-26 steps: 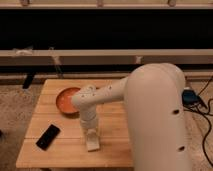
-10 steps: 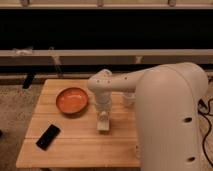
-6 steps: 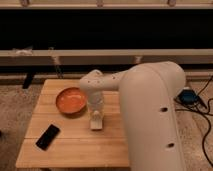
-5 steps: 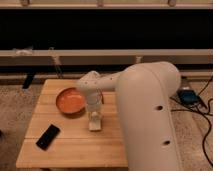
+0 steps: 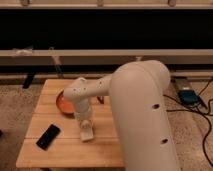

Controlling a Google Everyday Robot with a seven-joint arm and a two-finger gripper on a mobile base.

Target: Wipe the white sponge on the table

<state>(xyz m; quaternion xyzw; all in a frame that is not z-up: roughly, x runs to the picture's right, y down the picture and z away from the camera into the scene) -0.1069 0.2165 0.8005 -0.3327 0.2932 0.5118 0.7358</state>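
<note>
The white sponge [image 5: 87, 133] lies flat on the wooden table [image 5: 65, 150], near the middle. My gripper [image 5: 86, 125] points straight down right over the sponge and presses on its upper end. The big white arm fills the right half of the view and hides the table's right side.
An orange bowl [image 5: 64, 103] sits at the back of the table, just left of the arm's wrist. A black phone [image 5: 48, 136] lies at the front left. A dark small object [image 5: 100, 99] shows behind the wrist. Cables and a blue box [image 5: 187, 95] lie on the floor at right.
The gripper and the sponge have slid left across the table and a little toward the front, after an earlier swing to the right. The bowl and phone have not moved.
</note>
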